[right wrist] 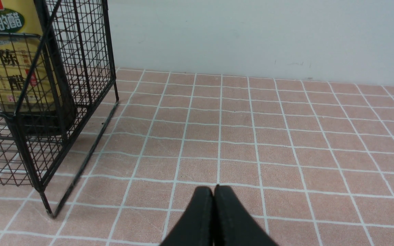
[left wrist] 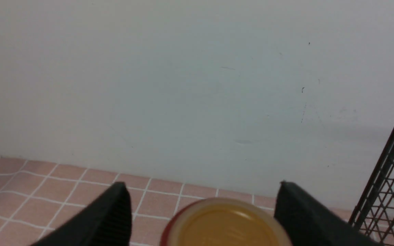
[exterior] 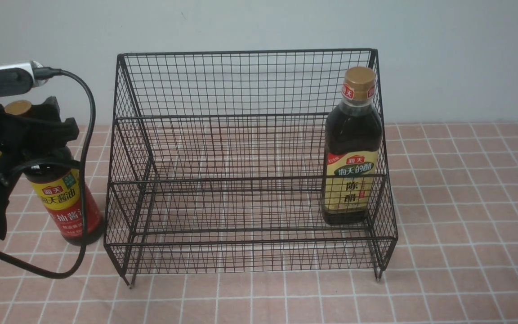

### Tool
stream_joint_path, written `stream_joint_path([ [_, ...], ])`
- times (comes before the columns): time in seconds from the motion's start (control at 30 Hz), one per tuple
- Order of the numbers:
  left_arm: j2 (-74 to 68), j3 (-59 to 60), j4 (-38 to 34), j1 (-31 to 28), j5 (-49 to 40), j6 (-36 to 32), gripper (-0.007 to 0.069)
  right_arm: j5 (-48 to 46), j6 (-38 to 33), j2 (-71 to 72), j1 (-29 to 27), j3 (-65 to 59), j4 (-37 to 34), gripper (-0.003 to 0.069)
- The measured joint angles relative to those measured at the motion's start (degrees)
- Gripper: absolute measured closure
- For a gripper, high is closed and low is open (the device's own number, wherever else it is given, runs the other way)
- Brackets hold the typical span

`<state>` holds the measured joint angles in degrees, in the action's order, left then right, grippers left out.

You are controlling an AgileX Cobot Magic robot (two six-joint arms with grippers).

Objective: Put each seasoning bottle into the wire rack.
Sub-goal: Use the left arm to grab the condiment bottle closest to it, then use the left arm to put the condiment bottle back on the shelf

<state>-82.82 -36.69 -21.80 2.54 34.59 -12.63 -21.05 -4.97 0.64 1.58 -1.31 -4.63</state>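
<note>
At lower left of the front view, the red-label bottle (exterior: 68, 209) stands upright on the table (exterior: 466, 202), just beside the rack (exterior: 241, 148). Left claw (left wrist: 201, 184) straddles its gold cap (left wrist: 224, 223), fingers (left wrist: 115, 215) apart on either side, tile showing between one finger and the cap. At right of the frame, the beige-label bottle (exterior: 351, 153) stands upright inside the rack's right end. Right claw (right wrist: 214, 205) is pressed closed, empty, above the table.
</note>
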Motion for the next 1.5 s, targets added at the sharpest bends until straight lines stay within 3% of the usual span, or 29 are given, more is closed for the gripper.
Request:
stream_joint_path([
  [0.03,0.0,0.0,0.4,0.0,0.0,0.0,0.0284,0.0,0.0,0.0,0.0,0.0,0.0,0.0672],
  [0.07,0.0,0.0,0.4,0.0,0.0,0.0,0.0299,0.0,0.0,0.0,0.0,0.0,0.0,0.0672],
  [0.1,0.0,0.0,1.2,0.0,-0.1,0.4,0.0369,0.0,0.0,0.0,0.0,0.0,0.0,0.0672],
  [0.47,5.9,-5.9,4.3,0.0,-9.6,-3.6,0.0368,0.0,0.0,0.0,0.0,0.0,0.0,0.0672],
  [0.87,12.8,-29.8,6.2,1.0,-18.3,-6.4,0.0368,0.0,0.0,0.0,0.0,0.0,0.0,0.0672],
  [1.23,3.5,-42.9,6.4,13.9,-20.4,-6.1,0.0368,0.0,-0.2,0.0,0.0,0.0,0.0,0.0672],
  [1.5,-5.6,-43.4,6.4,16.4,-20.7,-6.0,0.0368,0.0,-0.2,0.0,0.0,0.0,0.0,0.0672],
])
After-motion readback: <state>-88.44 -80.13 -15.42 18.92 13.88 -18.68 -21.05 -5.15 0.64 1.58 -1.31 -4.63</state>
